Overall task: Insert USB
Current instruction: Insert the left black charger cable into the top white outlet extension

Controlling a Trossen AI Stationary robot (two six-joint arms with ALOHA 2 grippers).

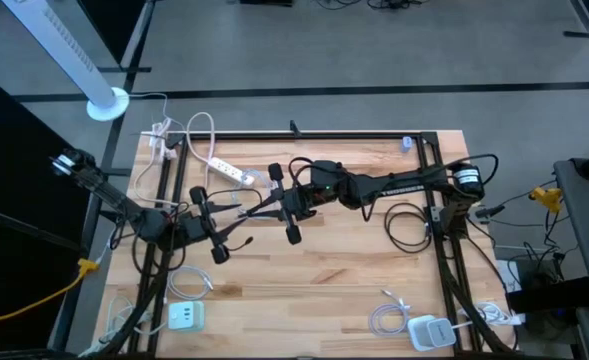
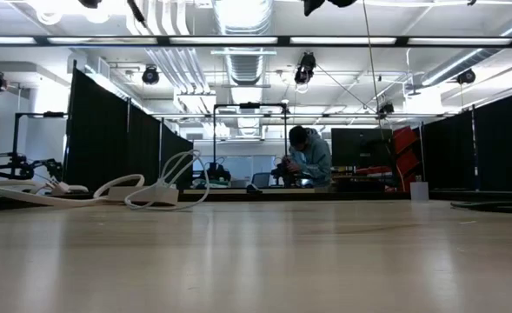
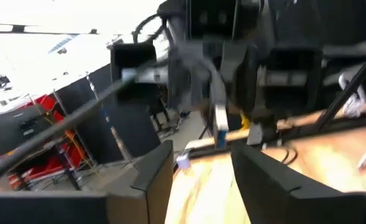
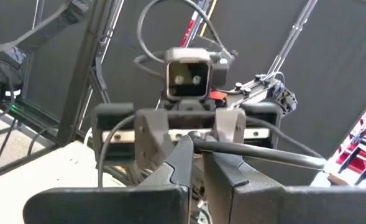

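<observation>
Hard to make out:
- USB plug [image 3: 220, 124]: seen only in the left wrist view, blurred, a silver-and-blue tip sticking out of the right gripper [image 4: 198, 148]. It is in the air over mid-table, between the two grippers, and not plugged into anything.
- High view: the spot where the grippers meet is a tangle of dark parts and the plug can't be picked out.
- Low view: neither gripper shows. There's only bare table [image 2: 256, 261], white cord loops [image 2: 164, 187] at far left, a small white block right of centre, a dark cable at far right, and a person [image 2: 308, 156] far back in the room, bent over something.
- Power strip [image 1: 232, 170]: its sockets are too small to read.

Grippers:
- Right: fingers pinched tight on the dark cable [image 4: 263, 155], which trails off to one side.
- Left gripper [image 3: 201, 158]: fingers apart with a clear gap and nothing in them. It faces the right gripper head-on, close, and the cable passes in front of it.

Counts:
- 2 arms, meeting mid-table
- 1 power strip, towards the table's far-left part
- 2 white chargers [image 1: 186, 316] [image 1: 429, 330], at the near edge, one on each side, each with a coiled white cord beside it
- 1 person
</observation>
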